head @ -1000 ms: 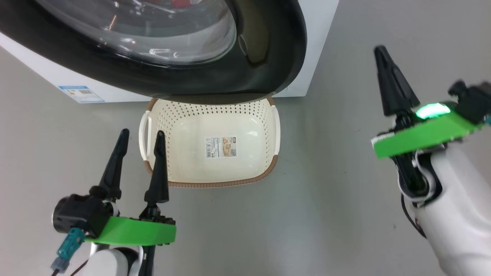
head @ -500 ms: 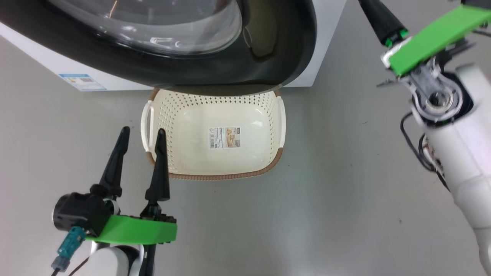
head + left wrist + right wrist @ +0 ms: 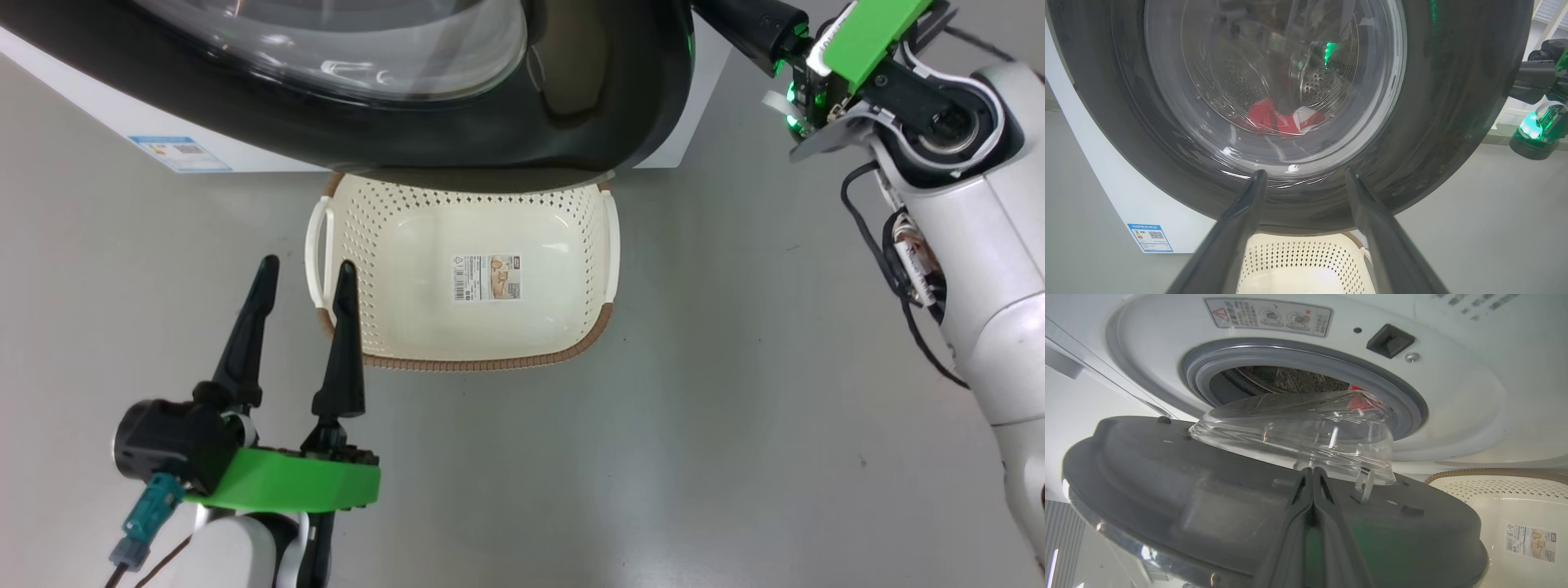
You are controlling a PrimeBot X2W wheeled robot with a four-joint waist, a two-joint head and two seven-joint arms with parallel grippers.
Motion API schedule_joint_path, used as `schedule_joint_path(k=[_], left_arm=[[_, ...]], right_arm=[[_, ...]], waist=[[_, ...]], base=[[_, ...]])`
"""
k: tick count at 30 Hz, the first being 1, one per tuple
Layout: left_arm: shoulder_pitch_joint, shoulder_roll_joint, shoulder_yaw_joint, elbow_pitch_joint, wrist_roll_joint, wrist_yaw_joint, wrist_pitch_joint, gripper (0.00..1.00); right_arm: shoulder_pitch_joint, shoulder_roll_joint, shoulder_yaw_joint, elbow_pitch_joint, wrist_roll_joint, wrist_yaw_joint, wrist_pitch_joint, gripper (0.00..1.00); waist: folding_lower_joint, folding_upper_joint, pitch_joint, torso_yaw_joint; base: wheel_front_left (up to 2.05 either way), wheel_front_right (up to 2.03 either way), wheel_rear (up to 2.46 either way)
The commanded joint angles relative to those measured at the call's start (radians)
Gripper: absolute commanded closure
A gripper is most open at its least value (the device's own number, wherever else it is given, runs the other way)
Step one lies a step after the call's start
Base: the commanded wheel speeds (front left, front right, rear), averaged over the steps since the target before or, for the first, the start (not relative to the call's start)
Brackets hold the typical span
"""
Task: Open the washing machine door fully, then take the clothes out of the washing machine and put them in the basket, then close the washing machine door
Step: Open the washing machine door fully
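Observation:
The washing machine door [image 3: 571,122] stands partly open above the basket [image 3: 465,359], which holds nothing. My right gripper [image 3: 735,20] is shut, reaching in behind the door's right edge. In the right wrist view its closed tips [image 3: 1312,473] lie against the door's grey inner face [image 3: 1208,490], just below the glass bowl. My left gripper [image 3: 304,269] hangs open by the basket's left handle, holding nothing. Its fingers [image 3: 1259,179] point at the door's outer side [image 3: 1453,122]. Red and white clothes [image 3: 1274,120] lie in the drum, also seen past the glass [image 3: 1359,402].
The washing machine [image 3: 682,143] is a white box with a grey rubber ring [image 3: 1404,400] around the drum mouth. The basket's far end [image 3: 1298,253] sits under the door. Bare grey floor [image 3: 735,367] lies to the right and in front.
My right arm has swung left, from beside the machine to the door's right edge, staying shut. The head camera has shifted slightly. My left gripper has kept still.

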Motion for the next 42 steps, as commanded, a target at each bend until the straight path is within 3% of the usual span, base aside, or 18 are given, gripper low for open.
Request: schedule_joint_path(k=[1, 24, 42], left_arm=[[-0.014, 0.018, 0.028, -0.025, 0.004, 0.008, -0.009, 0.0], [0.021, 0.018, 0.04, 0.002, -0.01, 0.009, -0.009, 0.0], [0.126, 0.018, 0.049, 0.04, -0.012, 0.006, -0.009, 0.0]], right_arm=[[-0.019, 0.017, 0.009, -0.025, -0.005, 0.007, 0.03, 1.0], [0.126, 0.009, 0.062, -0.164, -0.033, 0.007, 0.259, 1.0], [0.338, 0.066, 0.075, -0.169, -0.038, 0.007, 0.289, 1.0]], waist=[[0.0, -0.0001, 0.003, 0.003], [0.0, -0.0001, -0.097, 0.032], [0.0, -0.0001, -0.267, 0.155]], base=[[0.0, 0.0, 0.0], [0.0, 0.0, 0.0], [0.0, 0.0, 0.0]])
